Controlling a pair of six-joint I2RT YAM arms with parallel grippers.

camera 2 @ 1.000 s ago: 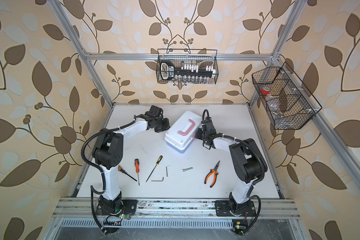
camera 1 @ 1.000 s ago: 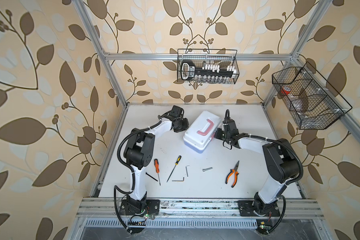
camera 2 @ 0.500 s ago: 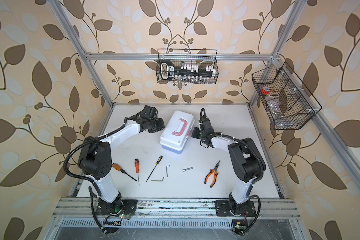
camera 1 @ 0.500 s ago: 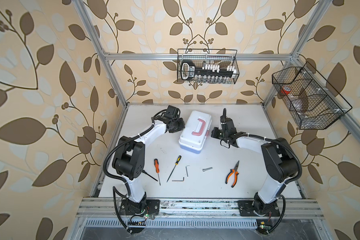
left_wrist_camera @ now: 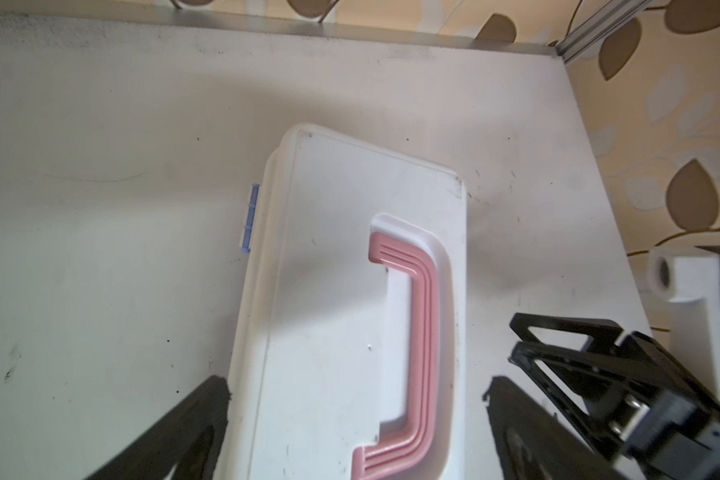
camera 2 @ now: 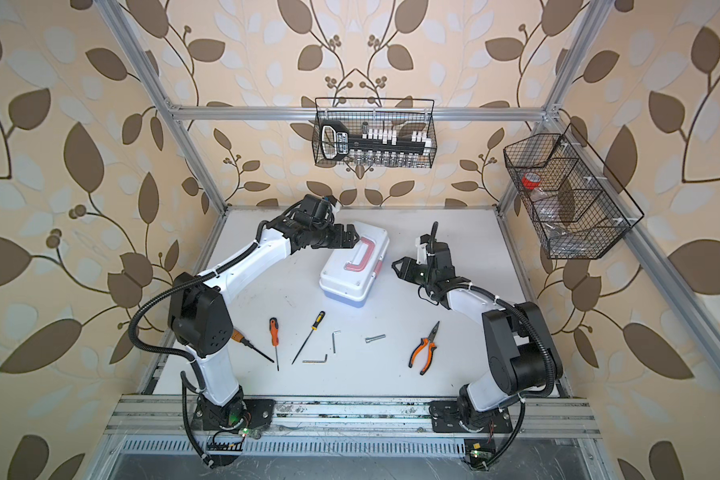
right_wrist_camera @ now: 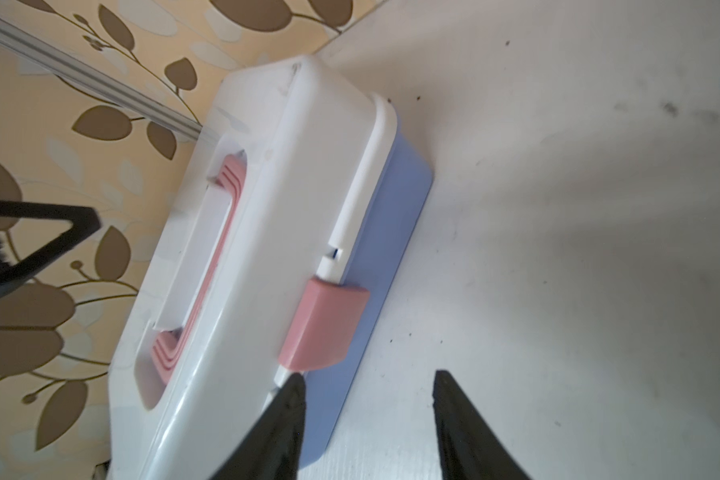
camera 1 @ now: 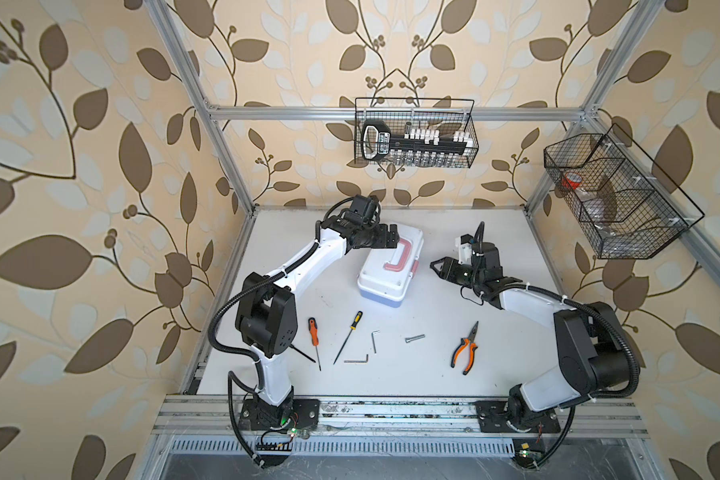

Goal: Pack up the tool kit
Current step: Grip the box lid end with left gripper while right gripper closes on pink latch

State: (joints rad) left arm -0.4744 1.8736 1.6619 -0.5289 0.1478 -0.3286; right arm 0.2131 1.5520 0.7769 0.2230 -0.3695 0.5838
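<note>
At table (camera 1: 408, 378) centre, both top views: case (camera 1: 385, 274) sits shut, long axis running 1 to 7 o'clock, nothing packed yet. Tools lie loose in a row at its 6 o'clock: screwdrivers (camera 1: 313, 330), hex keys (camera 1: 375, 338), bolt (camera 1: 415, 339), with pliers (camera 1: 466, 347) nearer 5 o'clock. All lie flat and apart, probably so each can be picked singly. Over the case's 12 o'clock end hangs the left gripper (camera 1: 395, 241), spread wide, holding nothing. At the case's 3 o'clock, a gap off it, the right gripper (camera 1: 435, 264) points at the latch side.

Left wrist view: fingers (left_wrist_camera: 213, 399) straddle the white lid (left_wrist_camera: 329, 249), one on each long side; whether they touch it I can't tell. Pink handle (left_wrist_camera: 425, 316) lies flat in its recess. Looks like a stance for bracing the case while the other arm works.

Right wrist view: pink latch (right_wrist_camera: 323, 324) is folded down over the blue base (right_wrist_camera: 395, 232), so locked, I judge. This gripper's fingers (right_wrist_camera: 283, 415) are apart and empty, one tip just beside the latch, the other over bare table. Reads as lining up to flip the latch, since the lid must open before any tool goes in.
</note>
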